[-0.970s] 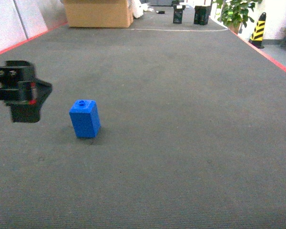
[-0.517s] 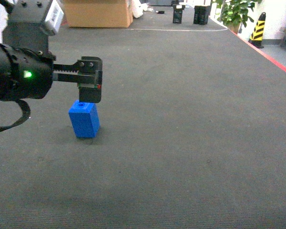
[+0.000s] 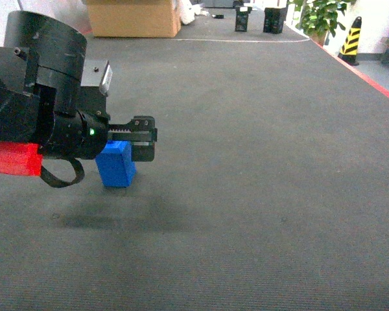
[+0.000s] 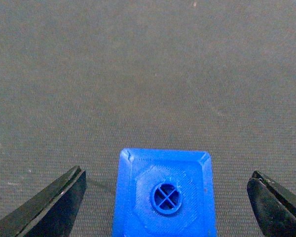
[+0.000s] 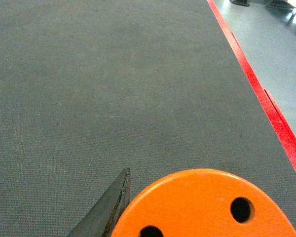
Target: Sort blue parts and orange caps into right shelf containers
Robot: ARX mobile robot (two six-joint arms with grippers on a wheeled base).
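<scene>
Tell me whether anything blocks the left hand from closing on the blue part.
Nothing visible does. In the left wrist view the blue part stands upright between the open fingers of the left hand, with only bare carpet in the gaps on either side.

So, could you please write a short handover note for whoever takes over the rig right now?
Left gripper: open, fingers either side of the small bright-blue plastic block, not touching it. The block stands upright on the grey carpet.
Right gripper: only one dark finger shows beside the orange cylindrical cap, which fills the lower edge of the right wrist view; whether it is gripped cannot be told.
Done: nothing sorted that shows here.
Left: grasp the block, deliver both parts. No blue crates in view.
</scene>
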